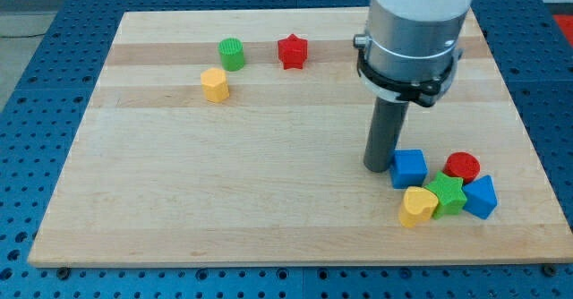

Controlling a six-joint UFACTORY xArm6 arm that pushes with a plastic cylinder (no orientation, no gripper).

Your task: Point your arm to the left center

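My tip (378, 166) rests on the wooden board (224, 200), right of centre, just to the left of a blue cube (409, 167) and close to touching it. Next to that cube lie a red cylinder (462, 167), a green star (446, 194), a yellow heart-shaped block (417, 206) and a second blue block (481, 197), all bunched together at the view's lower right. At the upper left sit a green cylinder (232, 54), a yellow hexagonal block (214, 84) and a red star (292, 51).
The arm's wide grey and white body (412, 30) rises above the rod at the upper right. The board lies on a blue perforated table (36, 84), which shows around all its edges.
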